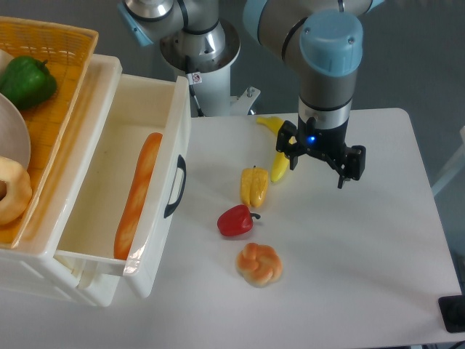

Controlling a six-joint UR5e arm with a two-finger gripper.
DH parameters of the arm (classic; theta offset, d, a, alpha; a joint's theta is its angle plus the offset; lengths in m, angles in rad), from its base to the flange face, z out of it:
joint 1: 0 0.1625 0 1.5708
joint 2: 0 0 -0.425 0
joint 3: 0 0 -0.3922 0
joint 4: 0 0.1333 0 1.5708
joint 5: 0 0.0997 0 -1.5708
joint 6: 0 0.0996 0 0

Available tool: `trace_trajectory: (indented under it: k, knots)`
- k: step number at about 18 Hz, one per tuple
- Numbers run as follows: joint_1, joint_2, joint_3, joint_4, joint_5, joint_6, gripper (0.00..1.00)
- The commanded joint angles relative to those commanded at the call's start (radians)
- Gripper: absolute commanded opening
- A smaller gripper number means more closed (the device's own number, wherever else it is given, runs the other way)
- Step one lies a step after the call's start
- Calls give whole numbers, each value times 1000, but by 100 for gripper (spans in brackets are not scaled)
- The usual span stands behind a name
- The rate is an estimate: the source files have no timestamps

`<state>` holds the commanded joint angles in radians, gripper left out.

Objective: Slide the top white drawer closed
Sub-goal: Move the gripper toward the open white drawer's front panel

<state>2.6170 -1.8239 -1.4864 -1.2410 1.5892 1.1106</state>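
From my remote seat I am watching the gripper (318, 164) hanging over the white table (378, 240) at about two o'clock from centre, its fingers spread apart and pinching nothing. The top drawer (116, 211) is sitting pulled out at the nine o'clock side of the view, its front panel and curved black handle (175, 187) facing the tabletop, well apart from the gripper. A long bread loaf (138, 193) is lying lengthwise inside it. Behind the drawer, at ten o'clock, an orange basket (54, 87) is holding a green pepper (27, 81) and a pale bagel (13, 190). Between the drawer and the gripper, a yellow pepper (253, 186) is resting near the table's middle, with a red pepper (235, 221) just beside it at seven o'clock and a braided bun (259, 264) lower at six o'clock. A banana (279, 145) is lying partly beneath the gripper, at one o'clock from the yellow pepper.
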Motion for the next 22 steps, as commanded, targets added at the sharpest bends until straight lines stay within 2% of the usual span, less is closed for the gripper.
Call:
trace_trajectory:
  k: [5,9,20,22]
  knots:
    - [0,-6,5,8,11,-6,100]
    - [0,-5,-38,12,14,-34,100]
    - [-3,-11,-78,17,12,-49,100]
    - [-8,-31,-80,17,15,-55,100]
